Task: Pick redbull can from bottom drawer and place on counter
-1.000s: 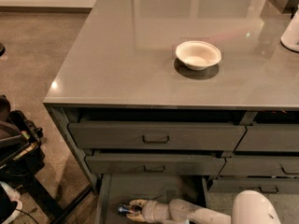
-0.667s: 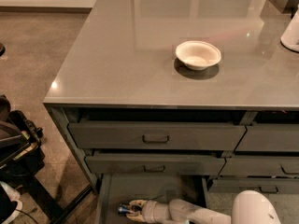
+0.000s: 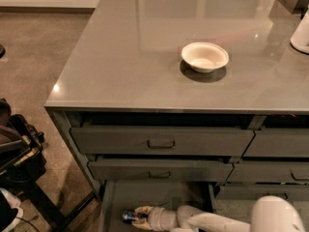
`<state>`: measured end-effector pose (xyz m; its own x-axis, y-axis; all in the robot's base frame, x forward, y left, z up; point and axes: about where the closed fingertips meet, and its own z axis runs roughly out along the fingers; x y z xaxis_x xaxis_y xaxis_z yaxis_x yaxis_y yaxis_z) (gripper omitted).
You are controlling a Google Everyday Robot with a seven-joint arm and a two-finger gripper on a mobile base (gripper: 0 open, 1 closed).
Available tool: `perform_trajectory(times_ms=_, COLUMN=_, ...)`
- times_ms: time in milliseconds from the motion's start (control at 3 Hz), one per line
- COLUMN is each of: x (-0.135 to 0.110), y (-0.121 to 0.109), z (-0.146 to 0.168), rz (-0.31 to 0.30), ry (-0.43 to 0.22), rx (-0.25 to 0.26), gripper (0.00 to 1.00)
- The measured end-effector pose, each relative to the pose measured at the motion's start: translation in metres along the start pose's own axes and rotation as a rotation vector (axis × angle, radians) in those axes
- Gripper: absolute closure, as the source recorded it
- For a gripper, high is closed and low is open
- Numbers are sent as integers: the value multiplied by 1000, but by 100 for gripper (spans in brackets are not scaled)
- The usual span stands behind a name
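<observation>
The redbull can [image 3: 128,216] lies on its side on the floor of the open bottom drawer [image 3: 120,197], at the lower edge of the view. My gripper [image 3: 139,216] reaches into the drawer from the right on a white arm and sits right at the can, its pale fingers [image 3: 143,210] around the can's right end. The glossy grey counter [image 3: 125,57] fills the upper part of the view above the drawer cabinet.
A white bowl [image 3: 204,57] stands on the counter right of centre. A white object [image 3: 300,33] sits at the counter's right edge. Two closed grey drawers with small handles [image 3: 161,143] are above the open drawer. Dark equipment [image 3: 14,153] stands on the floor at the left.
</observation>
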<state>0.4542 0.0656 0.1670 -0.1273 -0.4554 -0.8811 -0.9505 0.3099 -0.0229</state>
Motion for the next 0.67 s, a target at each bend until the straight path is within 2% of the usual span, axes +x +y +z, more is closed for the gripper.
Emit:
perform_trajectory(times_ms=333, x=-61, y=-47, z=-68, rz=73, ry=19, rx=169, gripper=100)
perform_trajectory(times_ms=667, x=-121, y=-67, z=-126, rz=105, ry=66, rx=295, gripper=100)
